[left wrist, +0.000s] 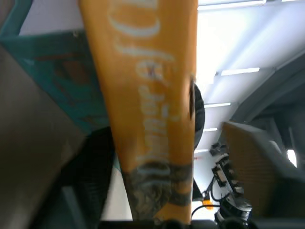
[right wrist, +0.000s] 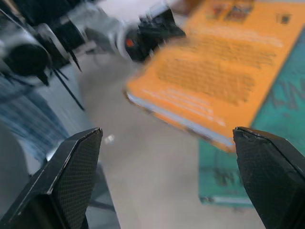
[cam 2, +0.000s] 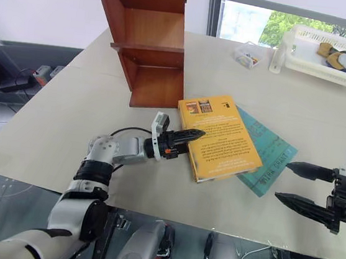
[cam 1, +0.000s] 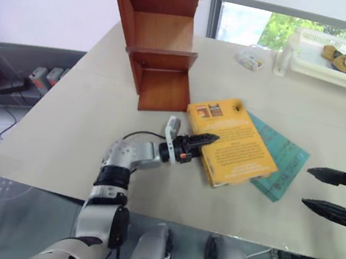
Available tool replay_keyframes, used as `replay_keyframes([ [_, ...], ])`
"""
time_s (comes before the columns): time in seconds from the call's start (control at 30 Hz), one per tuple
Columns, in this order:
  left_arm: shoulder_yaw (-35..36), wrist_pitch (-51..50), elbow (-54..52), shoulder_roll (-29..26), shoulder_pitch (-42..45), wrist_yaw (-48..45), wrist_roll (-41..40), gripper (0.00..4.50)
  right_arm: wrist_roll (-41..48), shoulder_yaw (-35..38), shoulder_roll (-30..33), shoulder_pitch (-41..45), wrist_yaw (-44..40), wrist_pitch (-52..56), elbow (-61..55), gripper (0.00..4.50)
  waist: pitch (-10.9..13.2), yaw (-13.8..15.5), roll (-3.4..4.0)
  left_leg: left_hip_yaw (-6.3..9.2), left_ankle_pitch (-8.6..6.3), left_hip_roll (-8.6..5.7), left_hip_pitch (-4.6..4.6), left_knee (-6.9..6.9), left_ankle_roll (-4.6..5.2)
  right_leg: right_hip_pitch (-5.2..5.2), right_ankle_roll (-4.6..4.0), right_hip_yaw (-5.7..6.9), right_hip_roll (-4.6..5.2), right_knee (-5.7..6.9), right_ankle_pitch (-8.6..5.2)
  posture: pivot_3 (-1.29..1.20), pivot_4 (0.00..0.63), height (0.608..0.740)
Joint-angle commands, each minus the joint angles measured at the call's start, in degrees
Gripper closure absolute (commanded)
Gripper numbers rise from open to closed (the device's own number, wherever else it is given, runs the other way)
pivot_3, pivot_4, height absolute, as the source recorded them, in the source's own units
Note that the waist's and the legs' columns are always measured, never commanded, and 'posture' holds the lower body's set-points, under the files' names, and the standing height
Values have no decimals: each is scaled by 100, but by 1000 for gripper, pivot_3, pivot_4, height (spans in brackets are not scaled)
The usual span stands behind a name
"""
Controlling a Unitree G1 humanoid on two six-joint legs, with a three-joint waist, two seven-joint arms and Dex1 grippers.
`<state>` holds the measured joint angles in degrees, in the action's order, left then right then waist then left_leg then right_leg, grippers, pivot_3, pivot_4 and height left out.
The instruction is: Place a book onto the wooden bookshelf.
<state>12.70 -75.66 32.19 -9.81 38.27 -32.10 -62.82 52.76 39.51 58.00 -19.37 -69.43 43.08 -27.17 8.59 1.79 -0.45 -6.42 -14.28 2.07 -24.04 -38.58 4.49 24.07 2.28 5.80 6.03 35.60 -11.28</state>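
the book (cam 2: 219,139) is a thick paperback, so reckon on some real weight and a block that stays fairly stiff across its thickness but sags if you carry it by one corner. its cover looks smooth and a little glossy, likely slippery under hard fingers. you do best to pinch it across the spine edge, near the middle of its length, where the block is firmest and the covers cannot fan open.

your left hand (cam 2: 184,141) is at that spine edge now, one black finger lying over the cover. in the left wrist view the orange spine runs up between the fingers, so the hand looks closed on the book, though how firm the hold is you cannot tell. the near edge appears lifted a little off the bench (cam 2: 66,130) in the right wrist view.

your right hand (cam 2: 301,188) hangs well apart from the book at the right, fingers spread wide and empty.

the book is orange-yellow, its back cover up, with blocks of black text and small pictures near the far corner; pale lettering runs along the spine. it lies partly over a thinner teal book (cam 2: 270,154), just in front of the foot of the wooden bookshelf (cam 2: 152,39), which stands upright and reddish-brown. a white basket (cam 2: 330,66) sits far off at the right.
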Motion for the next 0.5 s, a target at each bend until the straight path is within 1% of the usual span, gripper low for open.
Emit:
replay_keyframes([
  [0.03,-20,-86,226,-54,94,-361,213,3180,26,148,-50,50,24,-69,-123,0,0,15,0,0,0,0,0,1,0,0,0,0,0,0,0,0,150,712],
  [0.07,-7,-121,235,-64,108,-425,246,3580,17,146,-52,67,31,-70,-113,0,1,18,-1,1,0,1,0,1,0,0,0,0,0,0,0,0,150,712],
  [0.1,-17,-172,196,-79,98,-500,275,3853,-5,135,-48,79,30,-80,-96,0,1,22,-1,3,0,1,0,0,0,0,0,2,0,0,0,0,150,712],
  [0.27,-50,-806,-606,-256,-196,-885,31,3982,-180,-96,-61,211,65,-183,11,0,6,5,-7,5,0,3,-1,4,-1,4,-1,1,1,0,-1,0,150,712],
  [0.37,-112,-957,-1426,-603,-361,-1405,-182,3986,-236,-250,-113,336,103,-251,46,0,9,1,-13,8,1,3,-31,4,-2,29,-4,1,1,0,-1,0,150,712],
  [0.4,-220,-875,-1731,-758,-409,-1662,-177,3986,-270,-306,-122,380,109,-279,64,0,13,-11,-18,9,4,3,-52,2,-3,49,-12,0,0,1,4,0,150,712],
  [0.43,-531,-613,-2095,-1037,-462,-2059,13,3986,-300,-349,-132,414,115,-302,81,0,14,-18,-19,10,17,4,-73,0,-9,68,-26,-3,-2,5,13,0,150,712],
  [0.47,-888,-150,-2360,-1332,-469,-2478,367,3986,-327,-388,-137,451,117,-325,106,0,15,-20,-19,9,32,3,-73,-1,-5,70,-27,-3,-2,6,13,0,150,712],
  [0.5,-1163,327,-2404,-1545,-401,-2797,730,3986,-355,-428,-140,484,117,-352,135,0,13,-20,-16,9,32,3,-73,0,-6,69,-31,2,-4,7,12,0,150,712],
])
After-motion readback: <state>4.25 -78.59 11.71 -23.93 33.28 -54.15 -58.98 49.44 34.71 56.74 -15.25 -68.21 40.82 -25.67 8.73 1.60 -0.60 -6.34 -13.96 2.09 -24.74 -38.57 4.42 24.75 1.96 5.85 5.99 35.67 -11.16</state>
